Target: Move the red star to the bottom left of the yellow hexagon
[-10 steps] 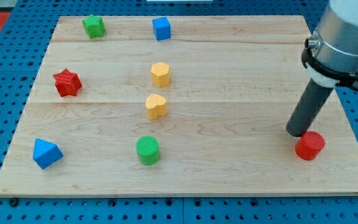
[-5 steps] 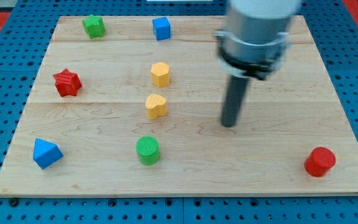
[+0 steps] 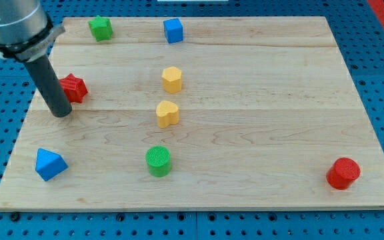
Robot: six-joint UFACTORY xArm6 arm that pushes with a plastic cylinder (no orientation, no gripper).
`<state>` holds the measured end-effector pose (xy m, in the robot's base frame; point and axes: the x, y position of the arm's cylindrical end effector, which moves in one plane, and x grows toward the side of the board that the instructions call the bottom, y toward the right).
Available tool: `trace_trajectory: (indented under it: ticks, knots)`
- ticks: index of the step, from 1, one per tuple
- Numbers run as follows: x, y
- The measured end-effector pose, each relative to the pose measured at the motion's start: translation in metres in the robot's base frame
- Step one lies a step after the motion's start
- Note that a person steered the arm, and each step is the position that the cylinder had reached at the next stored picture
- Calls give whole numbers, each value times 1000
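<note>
Tip: my tip (image 3: 61,113) sits just below-left of the red star (image 3: 74,88).
Yellow hexagon (image 3: 172,79): well right of them.
Pincer: none here, just a bare rod.

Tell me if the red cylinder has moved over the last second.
Yes. The red cylinder has shifted slightly toward the view's bottom right, nearer the board's right edge. My tip is now beside the red star.

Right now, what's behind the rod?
The red star, partly covered: its left points are hidden behind the rod. My tip sits just below-left of it; contact can't be told.
</note>
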<state>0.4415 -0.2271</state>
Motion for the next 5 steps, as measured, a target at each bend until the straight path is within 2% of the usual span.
trace_trajectory:
  ticks: [1, 2, 3, 4, 5]
  knots:
    - [-32, 12]
    - [-38, 59]
    - [-44, 37]
    - [-5, 34]
    - [9, -1]
